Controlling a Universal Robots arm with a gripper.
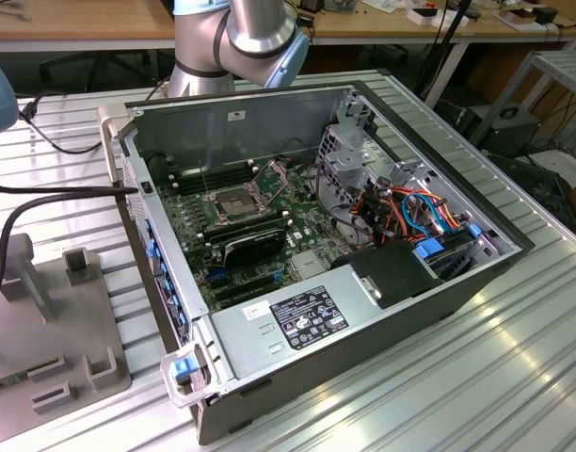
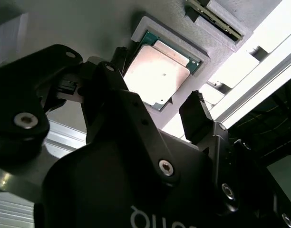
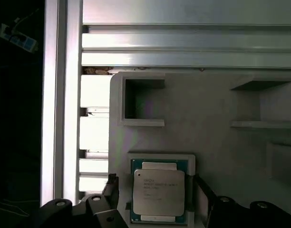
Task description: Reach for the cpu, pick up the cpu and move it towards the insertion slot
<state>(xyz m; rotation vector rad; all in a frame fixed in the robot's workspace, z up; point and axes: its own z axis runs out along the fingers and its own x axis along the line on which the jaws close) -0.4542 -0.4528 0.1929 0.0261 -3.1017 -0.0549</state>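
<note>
Over the grey holder (image 3: 207,109), your gripper (image 2: 157,78) hangs spread wide, one finger on each side of the seated cpu (image 3: 159,197).

I saw the cpu (image 3: 159,192), silver lid w/ green edge, lying flat in a sq. recess of the grey holder (image 3: 207,109). Insertion slot (image 1: 233,202), silver frame, dark centre showing, sat on the green mobo (image 1: 199,250).

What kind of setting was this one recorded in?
Likely a robotics lab bench: an opened desktop computer case sits on a slotted aluminium table, a grey fixture tray holds the cpu, and cluttered wooden workbenches stand behind.
</note>
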